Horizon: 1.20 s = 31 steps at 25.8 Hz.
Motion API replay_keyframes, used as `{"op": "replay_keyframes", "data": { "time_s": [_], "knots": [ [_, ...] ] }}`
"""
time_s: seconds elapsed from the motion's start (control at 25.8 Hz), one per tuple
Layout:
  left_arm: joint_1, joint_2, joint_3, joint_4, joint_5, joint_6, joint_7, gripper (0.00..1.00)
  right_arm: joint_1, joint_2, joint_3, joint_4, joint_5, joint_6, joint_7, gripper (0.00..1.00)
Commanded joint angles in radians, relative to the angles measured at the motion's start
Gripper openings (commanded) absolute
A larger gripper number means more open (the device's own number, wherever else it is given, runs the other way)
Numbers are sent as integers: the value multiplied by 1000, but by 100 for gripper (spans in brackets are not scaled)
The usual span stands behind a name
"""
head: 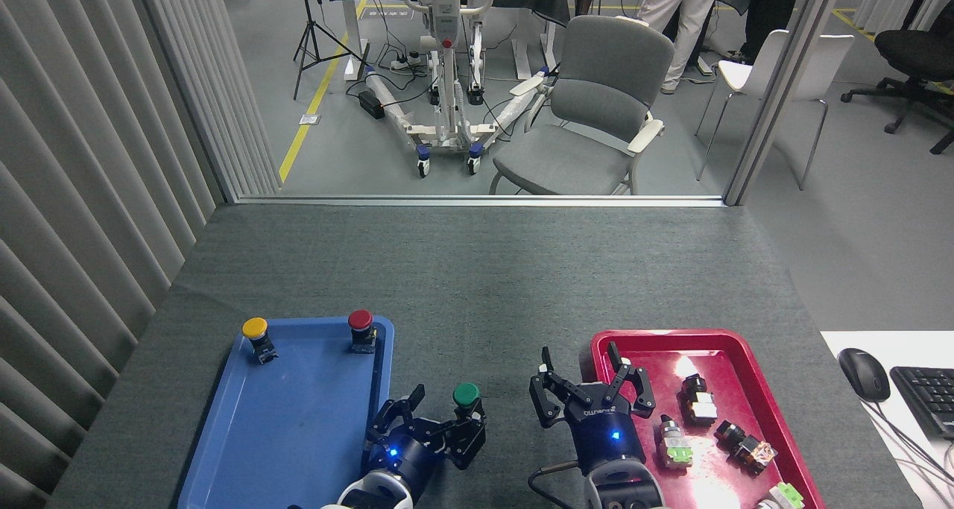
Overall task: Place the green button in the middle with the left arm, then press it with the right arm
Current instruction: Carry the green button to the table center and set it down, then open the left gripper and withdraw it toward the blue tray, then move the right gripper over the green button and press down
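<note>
Green button (466, 395) stands upright on the grey middle strip (507, 300) between blue tray (223, 449) and red tray (782, 419). Left gripper (436, 419) spread wide — button at its 1 o'clock, right finger still touching it. Right gripper (589, 378) splayed, empty.

A grey table (477, 270) holds a blue tray (283, 434) on the left, a red tray (715, 341) on the right (both near), and a green button (466, 397) between them.
</note>
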Motion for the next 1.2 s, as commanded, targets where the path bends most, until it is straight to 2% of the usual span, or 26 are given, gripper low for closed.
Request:
{"op": "replay_keyframes", "data": {
  "time_s": [0.0,0.16,0.31,0.54,0.62,0.66,0.7,0.81,0.93,1.01,1.16],
  "knots": [
    [44,61,3,-82,0,15,-1,99,1,-2,0,1,-1,-1,-2,99],
    [90,121,6,-150,0,77,0,99,-1,-3,-1,-1,-3,-1,-2,99],
    [164,179,13,-247,3,84,11,99,2,-3,-1,-1,-3,1,-2,99],
    [334,256,128,-424,0,80,72,99,11,0,4,-1,-1,-4,-4,97],
    [339,279,171,-449,3,83,74,99,14,0,39,-5,-1,-25,3,79],
    [334,273,202,-449,6,89,72,99,13,0,59,-5,-3,-42,6,70],
    [328,261,239,-446,7,100,65,99,11,0,69,-7,-3,-54,9,65],
    [307,193,291,-429,4,223,43,99,5,0,88,-7,-3,-82,35,57],
    [228,195,288,-378,6,334,-21,99,-4,-6,120,1,-4,-128,93,53],
    [185,190,288,-323,6,333,-72,99,-15,-14,131,1,-4,-168,101,46],
    [124,189,288,-254,7,333,-103,99,-16,-11,137,3,-4,-266,127,22]
  ]
}}
